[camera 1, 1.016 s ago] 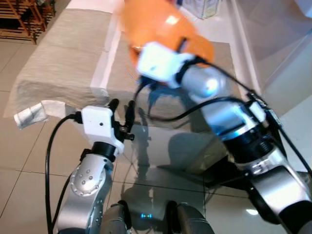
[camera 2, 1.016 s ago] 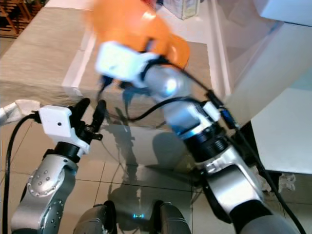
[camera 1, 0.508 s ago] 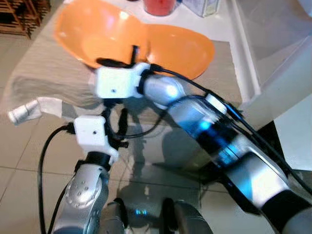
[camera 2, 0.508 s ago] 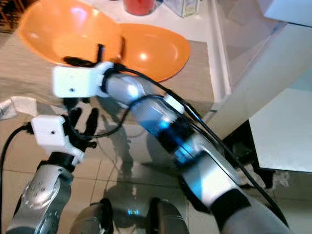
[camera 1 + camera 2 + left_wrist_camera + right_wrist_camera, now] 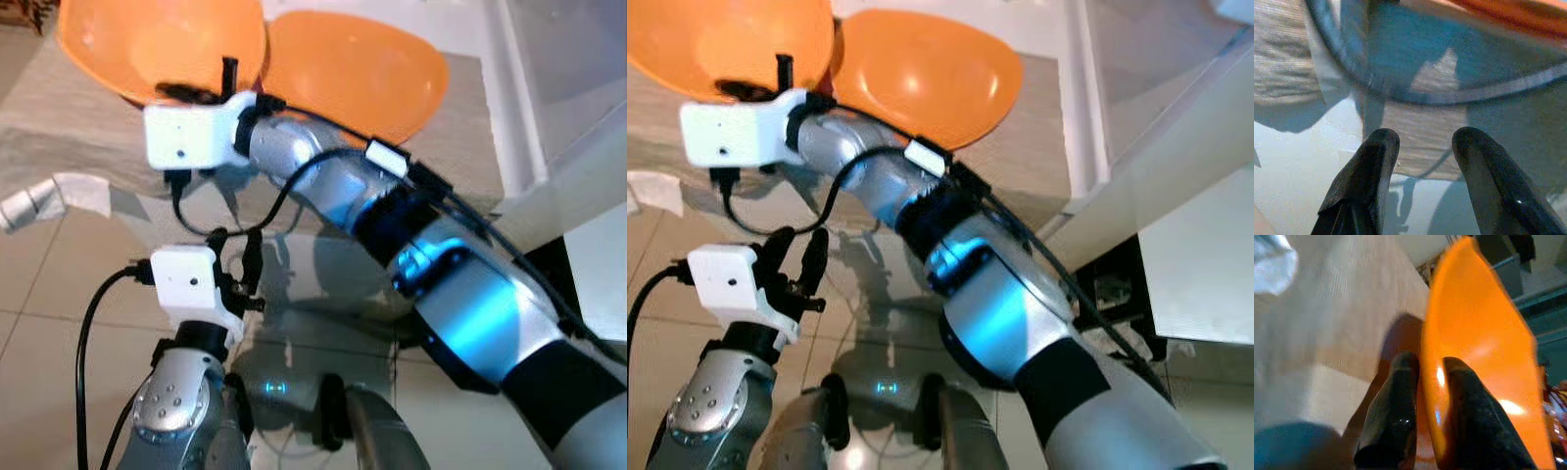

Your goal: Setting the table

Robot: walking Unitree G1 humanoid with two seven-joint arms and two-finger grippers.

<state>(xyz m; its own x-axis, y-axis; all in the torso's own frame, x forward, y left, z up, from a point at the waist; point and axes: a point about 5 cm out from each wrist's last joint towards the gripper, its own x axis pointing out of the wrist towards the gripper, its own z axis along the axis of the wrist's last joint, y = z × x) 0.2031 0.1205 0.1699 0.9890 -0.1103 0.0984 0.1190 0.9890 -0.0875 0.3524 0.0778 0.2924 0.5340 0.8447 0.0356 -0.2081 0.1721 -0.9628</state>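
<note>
While right gripper [image 5: 1425, 382] jaws clamp rim of orange bowl [image 5: 162, 44] above worktop [image 5: 460, 127], second bowl [image 5: 358, 69] already set down. Left gripper [image 5: 1422, 147] idle, jaws apart. Placement remains.

Right arm: reaches forward and across toward the robot's left, silver forearm stretched out, white wrist block at its far end.
Right gripper [image 5: 1424, 377]: jaws clamped on the rim of an orange bowl [image 5: 162, 44], one finger each side.
Left arm: bent, raised low in front.
Left gripper [image 5: 1422, 147]: jaws apart, holding nothing.
</note>
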